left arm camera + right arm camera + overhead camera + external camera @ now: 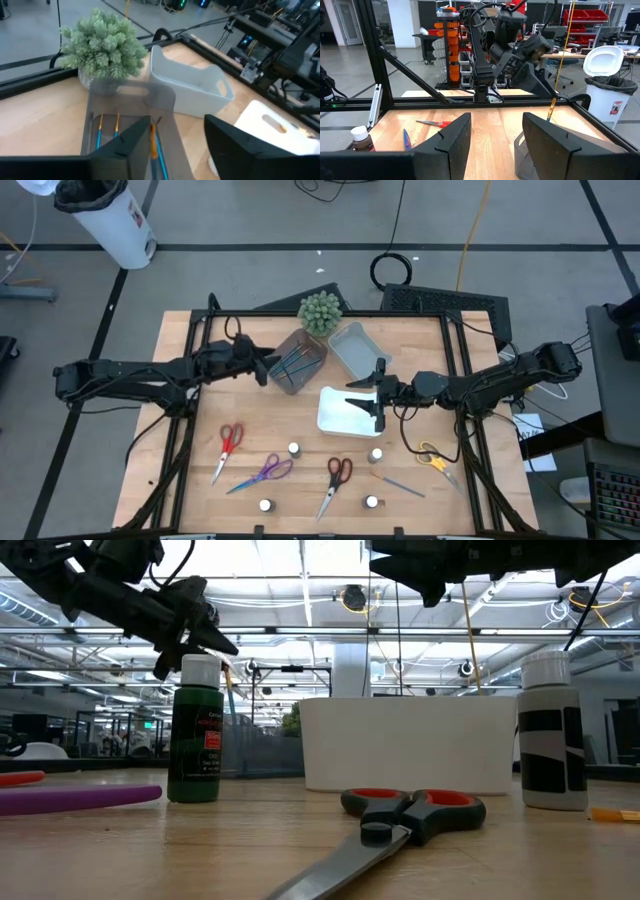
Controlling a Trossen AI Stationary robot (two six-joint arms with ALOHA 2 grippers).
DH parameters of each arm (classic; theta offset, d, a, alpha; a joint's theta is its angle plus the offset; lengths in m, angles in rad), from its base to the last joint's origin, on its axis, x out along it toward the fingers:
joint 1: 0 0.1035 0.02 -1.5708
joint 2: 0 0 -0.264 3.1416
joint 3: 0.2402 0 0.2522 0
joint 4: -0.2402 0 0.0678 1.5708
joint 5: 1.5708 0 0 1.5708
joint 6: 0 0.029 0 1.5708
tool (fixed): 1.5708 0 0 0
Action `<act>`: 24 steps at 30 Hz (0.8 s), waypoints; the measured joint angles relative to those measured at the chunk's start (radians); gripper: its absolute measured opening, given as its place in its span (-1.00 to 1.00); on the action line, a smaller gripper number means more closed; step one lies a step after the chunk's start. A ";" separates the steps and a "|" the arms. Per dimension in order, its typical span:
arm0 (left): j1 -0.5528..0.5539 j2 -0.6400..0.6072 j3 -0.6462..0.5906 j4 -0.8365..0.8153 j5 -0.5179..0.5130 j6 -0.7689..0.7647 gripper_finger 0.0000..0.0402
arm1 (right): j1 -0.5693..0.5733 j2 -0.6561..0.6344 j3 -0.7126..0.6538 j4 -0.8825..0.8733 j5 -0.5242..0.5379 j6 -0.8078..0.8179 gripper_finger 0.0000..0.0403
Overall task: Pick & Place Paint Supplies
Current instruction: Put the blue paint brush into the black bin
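Observation:
My left gripper point(268, 365) point(177, 145) stands open over the near-left end of the brown tray point(310, 345) point(132, 95). Several blue-handled brushes point(100, 132) lie in that tray. One more brush point(152, 142) shows close beside one finger, and in the right wrist view a brush point(551, 109) stands tilted at the tray. My right gripper point(372, 393) point(495, 135) hovers open, nothing between its fingers, above the right end of the white tray point(335, 415). Scissors point(229, 442) point(268, 472) point(337, 475) point(435, 458) and white-capped bottles point(294, 449) point(376, 455) rest on the table nearer me. My left gripper is open with a brush's wooden-and-blue shaft point(152, 150) right beside one finger; I cannot tell whether the finger touches it.
A green spiky plant point(320, 313) stands at the far edge between the brown tray and the pale blue-grey tray point(357, 348). Two more bottles point(265, 505) point(371, 502) and a loose brush point(400, 483) sit near the front edge. A black frame runs around the table.

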 joint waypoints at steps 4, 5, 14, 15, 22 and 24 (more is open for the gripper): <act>-0.003 0.000 0.000 0.086 0.000 0.005 0.17 | 0.000 0.000 0.000 0.000 0.000 0.000 -0.16; -0.004 0.000 0.000 0.108 0.000 0.005 0.20 | 0.000 0.000 0.000 0.000 0.000 0.000 -0.16; -0.063 0.000 0.000 0.203 0.001 0.086 0.30 | 0.000 0.000 0.000 0.000 0.000 0.000 -0.16; -0.067 0.000 0.000 0.209 0.001 0.093 0.30 | 0.000 0.000 0.000 0.000 0.000 0.000 -0.16; -0.072 0.000 0.000 0.053 -0.032 0.058 0.28 | 0.000 0.000 0.000 0.000 0.000 0.000 -0.16; -0.064 0.000 0.000 -0.014 -0.112 0.034 0.28 | 0.000 0.000 0.000 -0.001 0.000 0.000 -0.16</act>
